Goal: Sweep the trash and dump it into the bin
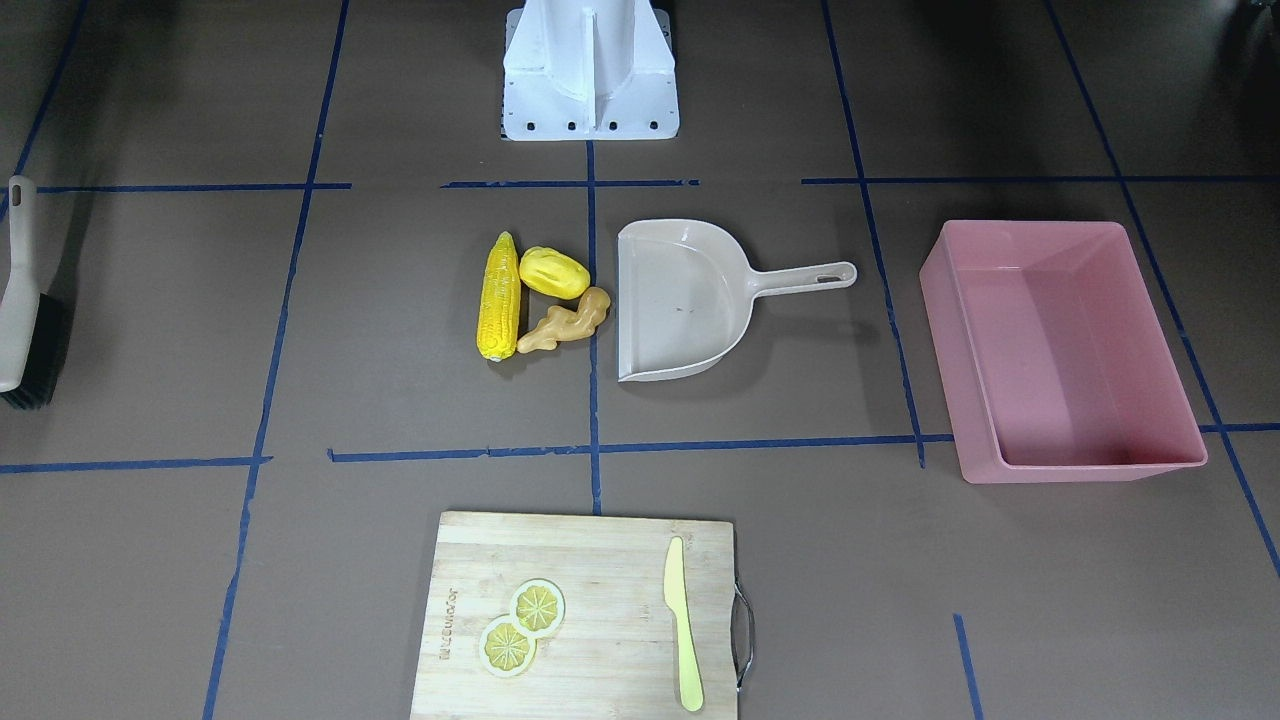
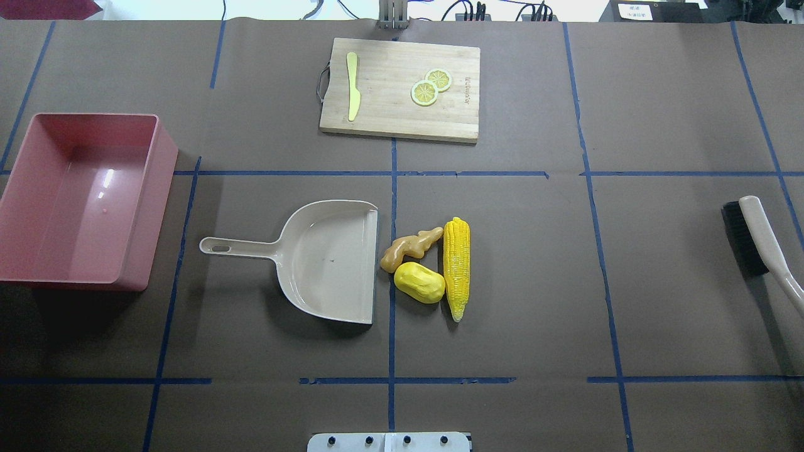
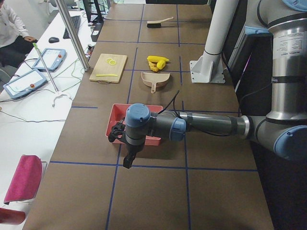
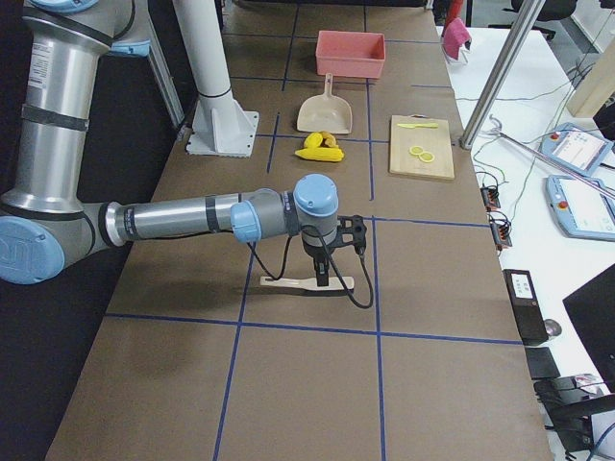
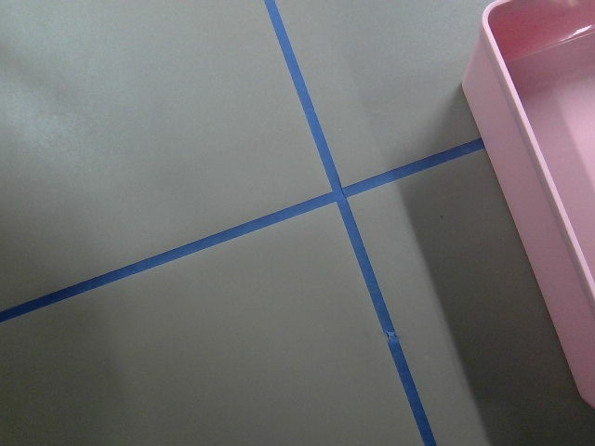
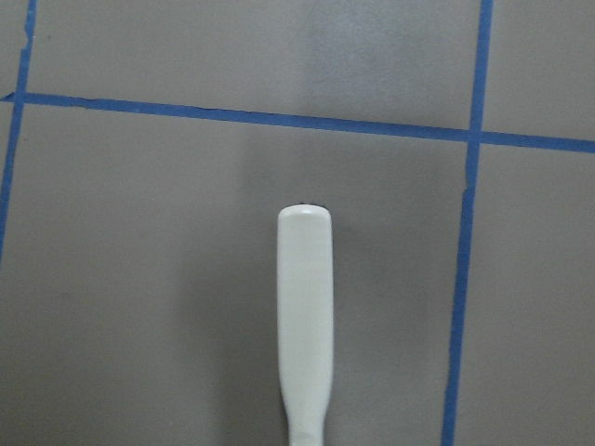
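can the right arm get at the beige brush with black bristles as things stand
Probably yes: the right gripper hangs well above the beige brush with black bristles, whose handle lies bare on the brown table, with nothing else near it.

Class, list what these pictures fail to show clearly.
Left hand: exterior left view only, small; open or shut unclear.
Right hand: exterior right view only.
Brush: handle end cut off by overhead view's right edge.
Bin: left wrist view shows only one corner.
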`<state>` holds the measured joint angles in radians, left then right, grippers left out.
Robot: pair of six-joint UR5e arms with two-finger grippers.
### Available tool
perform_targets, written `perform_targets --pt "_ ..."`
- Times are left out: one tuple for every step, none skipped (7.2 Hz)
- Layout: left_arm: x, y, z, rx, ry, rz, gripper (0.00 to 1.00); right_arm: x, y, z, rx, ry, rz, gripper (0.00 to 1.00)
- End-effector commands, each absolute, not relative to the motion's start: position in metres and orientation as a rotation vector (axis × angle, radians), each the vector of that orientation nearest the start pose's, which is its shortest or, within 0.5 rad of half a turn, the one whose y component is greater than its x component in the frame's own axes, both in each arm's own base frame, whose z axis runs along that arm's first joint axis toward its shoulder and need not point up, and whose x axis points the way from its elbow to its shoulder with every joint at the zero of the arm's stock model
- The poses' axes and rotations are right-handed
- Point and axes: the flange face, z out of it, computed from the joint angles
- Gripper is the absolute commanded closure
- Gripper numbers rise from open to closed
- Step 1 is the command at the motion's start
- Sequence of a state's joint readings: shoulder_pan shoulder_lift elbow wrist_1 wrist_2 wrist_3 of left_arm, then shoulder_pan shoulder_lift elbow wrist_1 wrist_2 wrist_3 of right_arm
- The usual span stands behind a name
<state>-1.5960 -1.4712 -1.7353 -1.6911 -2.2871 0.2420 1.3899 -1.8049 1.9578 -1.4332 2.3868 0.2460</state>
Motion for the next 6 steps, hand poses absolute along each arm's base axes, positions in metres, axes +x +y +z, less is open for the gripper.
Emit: perform_targets --pt "-0.078 -0.461 0.612 0.286 0.684 0.284 0.0 -0.061 -0.375 0.567 0.071 -0.807 -0.039 0.0" --pt "-0.078 -0.461 0.612 0.286 0.686 0.284 0.0 -0.077 -0.367 0.596 0.083 -0.799 -0.026 0.0" --pt "-0.078 -0.461 0.611 0.287 0.684 0.285 0.0 -0.095 -0.36 0.63 0.084 -0.789 -0.046 0.01" --pt "-0.078 -0.46 0.612 0.287 0.684 0.285 0.0 -0.111 -0.353 0.662 0.082 -0.761 -0.054 0.01" --pt "-0.078 -0.46 0.613 0.285 0.685 0.285 0.0 -0.123 -0.351 0.663 0.084 -0.763 -0.039 0.01" --pt "-0.078 -0.461 0.611 0.288 0.684 0.286 0.0 -0.128 -0.349 0.662 0.081 -0.767 -0.051 0.01"
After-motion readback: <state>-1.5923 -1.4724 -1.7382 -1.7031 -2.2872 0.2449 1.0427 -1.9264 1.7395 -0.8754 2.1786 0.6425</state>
